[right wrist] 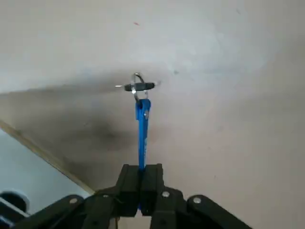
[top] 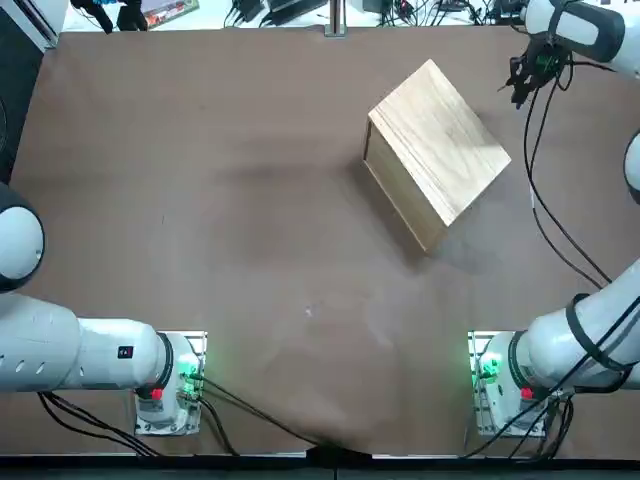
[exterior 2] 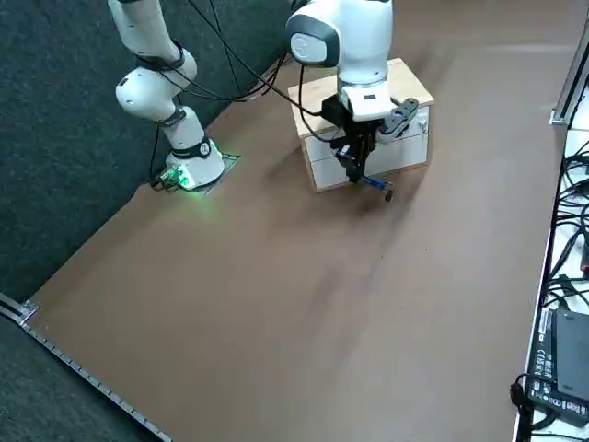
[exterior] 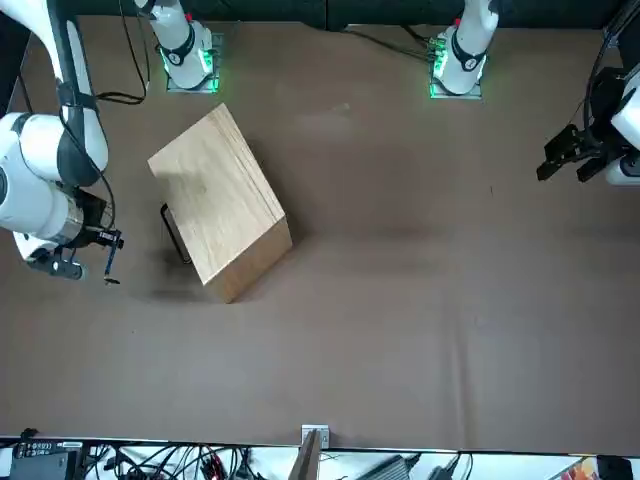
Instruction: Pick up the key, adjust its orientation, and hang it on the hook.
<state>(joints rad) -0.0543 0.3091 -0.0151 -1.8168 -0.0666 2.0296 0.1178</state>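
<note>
Blue strap's [right wrist: 143, 129] lower end hidden between claw's [right wrist: 141, 179] fingers; wooden box [right wrist: 43, 176] cut off in wrist view.

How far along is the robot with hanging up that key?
Picking up looks done: the right gripper is shut on the key's blue part, off the table. Adjusting it may be under way; I can't tell. Hanging is left, since the key is in the fingers, beside the wooden box.

Wooden box [top: 435, 145], pale top, right of centre on far half of brown table [top: 200, 250], turned at angle to table edges; white panels [exterior 2: 373, 158] on one side; beyond far edge, metal post [top: 336, 18], tangled cables [exterior 2: 575, 212], dark flat device [exterior 2: 572, 354]
</note>
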